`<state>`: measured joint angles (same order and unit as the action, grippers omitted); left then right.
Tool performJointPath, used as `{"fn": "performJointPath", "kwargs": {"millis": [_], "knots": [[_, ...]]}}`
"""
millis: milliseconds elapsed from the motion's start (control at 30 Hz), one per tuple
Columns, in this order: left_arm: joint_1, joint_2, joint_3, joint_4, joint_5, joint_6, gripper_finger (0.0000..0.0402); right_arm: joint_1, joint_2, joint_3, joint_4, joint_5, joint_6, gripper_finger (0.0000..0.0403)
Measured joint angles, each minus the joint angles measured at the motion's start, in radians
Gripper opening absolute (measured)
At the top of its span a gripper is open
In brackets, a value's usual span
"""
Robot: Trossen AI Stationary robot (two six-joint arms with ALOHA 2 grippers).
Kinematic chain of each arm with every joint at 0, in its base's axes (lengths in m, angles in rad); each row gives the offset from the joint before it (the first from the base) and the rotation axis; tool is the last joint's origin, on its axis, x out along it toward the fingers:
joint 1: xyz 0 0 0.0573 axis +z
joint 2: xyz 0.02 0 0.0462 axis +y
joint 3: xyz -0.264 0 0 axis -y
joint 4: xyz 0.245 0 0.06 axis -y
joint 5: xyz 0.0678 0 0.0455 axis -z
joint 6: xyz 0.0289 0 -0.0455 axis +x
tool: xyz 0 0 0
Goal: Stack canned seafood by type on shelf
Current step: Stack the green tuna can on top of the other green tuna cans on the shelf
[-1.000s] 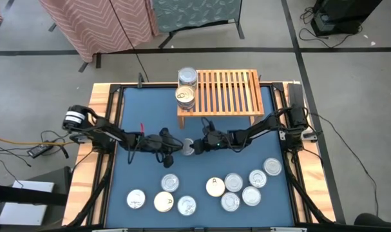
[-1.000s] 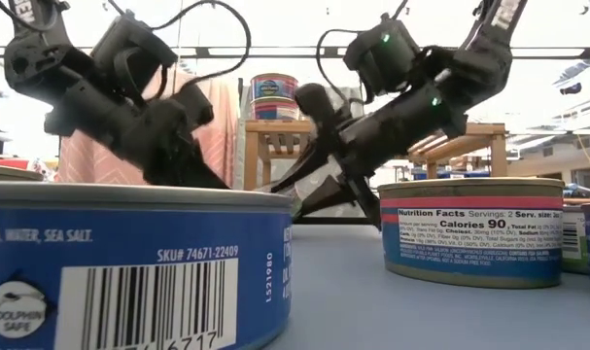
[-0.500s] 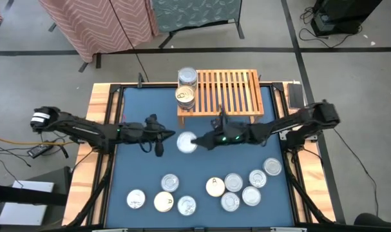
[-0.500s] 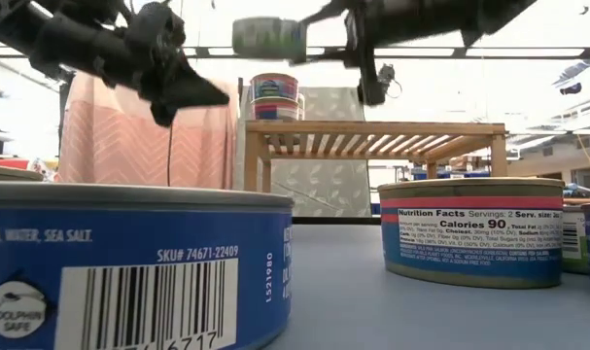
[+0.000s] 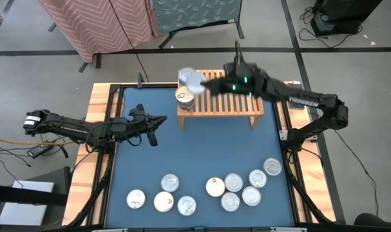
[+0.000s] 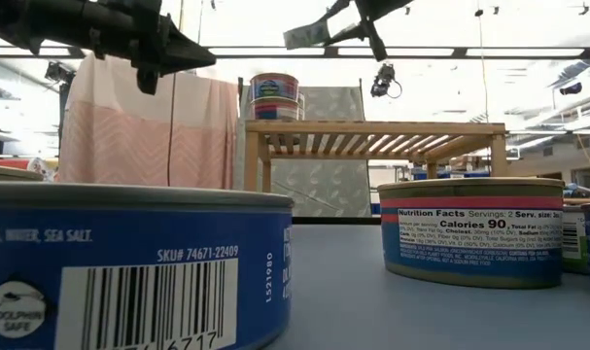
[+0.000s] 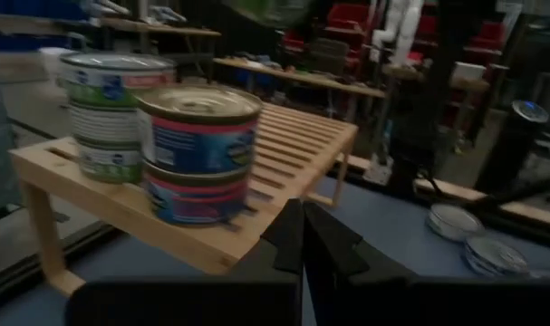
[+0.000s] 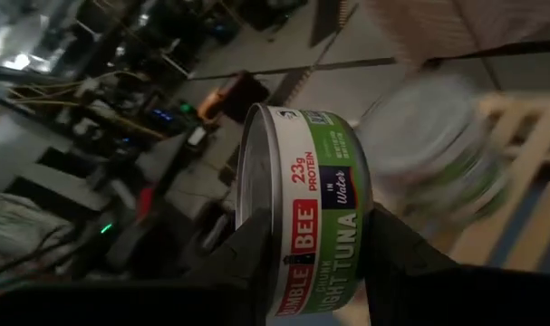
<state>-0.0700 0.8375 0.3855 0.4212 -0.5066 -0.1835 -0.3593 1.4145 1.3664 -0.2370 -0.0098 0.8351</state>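
1. Your right tool (image 5: 201, 82) is clamped on a green-labelled tuna tin (image 8: 315, 213) and holds it in the air over the shelf's (image 5: 230, 90) 9 o'clock end, above the stack already there.
2. Two stacks stand on that end of the shelf: a green-labelled stack (image 7: 111, 109) farther back and a red-and-blue stack (image 7: 197, 154) at the front edge. Each shows two tins.
3. The rest of the slatted top is bare.
4. About ten loose tins (image 5: 234, 187) lie along the 6 o'clock side of the bench (image 5: 201, 154), so most of the sorting is left.
5. Your left tool (image 5: 158, 121) hangs closed and empty at about 9 o'clock, clear of the shelf.
6. The carried tin looks to match the green stack, so that is its likely place.
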Motion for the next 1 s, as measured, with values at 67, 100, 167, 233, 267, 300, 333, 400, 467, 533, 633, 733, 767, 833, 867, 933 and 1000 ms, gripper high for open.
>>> {"fn": "performJointPath", "kwargs": {"millis": [67,100,167,233,267,300,333,400,467,533,633,733,767,833,867,933,1000], "knots": [[0.0,-0.004,0.0,-0.001,-0.01,0.0,0.0009,-0.053,0.026,0.054,-0.031,-0.059,-0.022,0.0105],[0.0,-0.004,0.001,0.0,-0.016,0.0,0.0009,-0.078,0.037,0.076,-0.032,-0.094,-0.024,0.0105],[0.0,-0.003,0.001,0.0,-0.02,0.0,0.0009,-0.125,0.06,0.117,-0.027,-0.173,-0.023,0.0105],[0.0,-0.003,0.001,-0.001,-0.02,0.0,0.0009,-0.166,0.09,0.151,-0.024,-0.25,-0.019,0.0105],[0.0,-0.003,0.001,0.0,-0.02,0.0,0.0009,-0.183,0.107,0.166,-0.025,-0.271,-0.015,0.0105],[0.0,-0.003,0.001,0.0,-0.02,0.0,0.0009,-0.196,0.127,0.179,-0.028,-0.286,-0.007,0.0105],[0.0,-0.003,0.001,-0.001,-0.02,0.0,0.0009,-0.206,0.15,0.193,-0.029,-0.299,0.002,0.0105],[-0.001,-0.003,0.001,-0.001,-0.023,0.0,0.0009,-0.224,0.193,0.22,-0.033,-0.338,0.01,0.0105],[-0.001,-0.003,0.001,-0.001,-0.026,0.0,0.0009,-0.233,0.238,0.252,-0.027,-0.399,0.023,0.0105],[-0.001,-0.003,0.001,-0.001,-0.03,0.0,0.0009,-0.235,0.282,0.286,-0.029,-0.447,0.029,0.0105],[-0.001,-0.003,0.001,-0.001,-0.031,0.0,0.0009,-0.238,0.325,0.328,-0.033,-0.481,0.029,0.0105],[-0.001,-0.003,0.001,-0.002,-0.031,0.0,0.0009,-0.251,0.349,0.362,-0.051,-0.501,0.027,0.0105],[-0.001,-0.003,0.001,-0.002,-0.031,0.0,0.0009,-0.259,0.354,0.366,-0.063,-0.509,0.025,0.0105],[-0.001,-0.003,0.001,-0.002,-0.031,0.0,0.0009,-0.272,0.366,0.367,-0.078,-0.518,0.025,0.0105],[-0.001,-0.003,0.001,-0.002,-0.031,0.0,0.0009,-0.282,0.37,0.367,-0.091,-0.528,0.026,0.0105],[-0.001,-0.003,0.001,-0.002,-0.031,0.0,0.0009,-0.293,0.382,0.366,-0.104,-0.535,0.021,0.0105],[-0.001,-0.003,0.001,-0.002,-0.032,0.0,0.0009,-0.308,0.385,0.366,-0.103,-0.555,0.021,0.0105]]}}
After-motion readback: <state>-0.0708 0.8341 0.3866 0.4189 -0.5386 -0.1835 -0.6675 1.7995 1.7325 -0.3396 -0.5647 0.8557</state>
